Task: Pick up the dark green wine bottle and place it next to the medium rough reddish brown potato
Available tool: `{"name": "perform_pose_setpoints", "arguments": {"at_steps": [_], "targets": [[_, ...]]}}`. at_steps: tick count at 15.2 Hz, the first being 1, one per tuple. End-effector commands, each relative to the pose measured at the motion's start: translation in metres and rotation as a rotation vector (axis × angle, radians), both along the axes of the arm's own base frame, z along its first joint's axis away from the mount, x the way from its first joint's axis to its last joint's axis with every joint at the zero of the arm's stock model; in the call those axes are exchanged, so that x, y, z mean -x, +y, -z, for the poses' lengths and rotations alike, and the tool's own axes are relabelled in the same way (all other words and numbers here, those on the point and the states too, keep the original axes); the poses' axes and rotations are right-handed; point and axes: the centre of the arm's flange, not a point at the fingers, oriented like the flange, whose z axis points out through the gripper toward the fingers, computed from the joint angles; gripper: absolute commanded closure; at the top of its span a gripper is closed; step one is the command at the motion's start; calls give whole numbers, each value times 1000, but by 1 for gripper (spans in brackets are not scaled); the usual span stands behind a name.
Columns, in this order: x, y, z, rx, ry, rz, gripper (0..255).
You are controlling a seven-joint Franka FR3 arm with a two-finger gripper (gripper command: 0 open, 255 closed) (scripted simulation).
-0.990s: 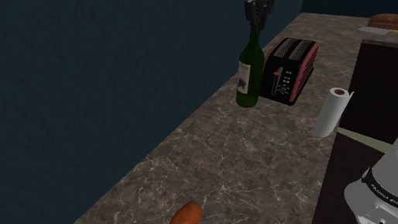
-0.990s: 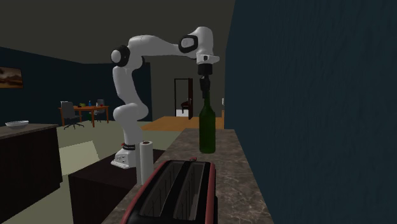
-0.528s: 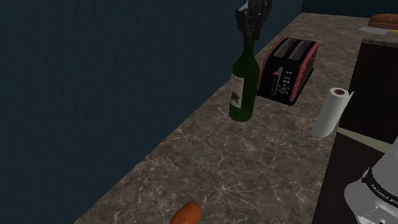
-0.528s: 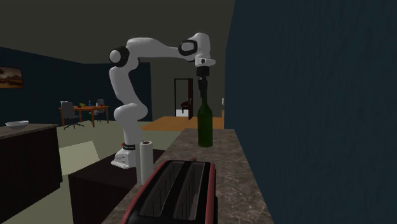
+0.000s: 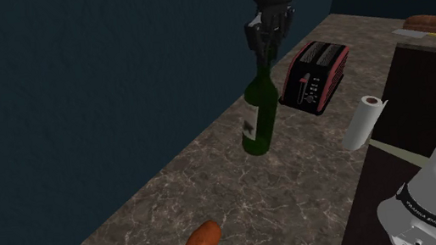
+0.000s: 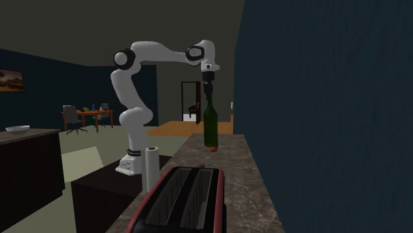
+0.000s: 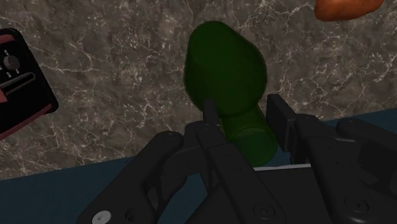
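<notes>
My gripper is shut on the neck of the dark green wine bottle, which hangs upright above the marbled counter with its white label facing the shoulder view's left. In the wrist view the black fingers clasp the bottle's neck and its body points down at the counter. The reddish brown potato lies near the counter's front end, well short of the bottle; its edge shows as the potato beyond the bottle. The second exterior view has the bottle hanging from the gripper, with the potato just under it.
A black and red toaster stands behind the bottle, and a white paper towel roll is at the counter's stand-side edge. A dark blue wall runs along the counter's far side. A loaf with a knife beside it sits far back.
The gripper has carried the bottle away from the toaster toward the potato, down and to the shoulder view's left. The potato and toaster have stayed put.
</notes>
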Motion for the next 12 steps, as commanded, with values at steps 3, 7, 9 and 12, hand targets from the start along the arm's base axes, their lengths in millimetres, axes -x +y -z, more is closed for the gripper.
{"name": "perform_pose_setpoints", "arguments": {"at_steps": [3,7,9,12], "targets": [[21,50,1,0,-1,1,255],[43,99,1,0,-1,1,255],[54,123,1,0,-1,1,255],[66,151,6,0,-1,1,255]]}}
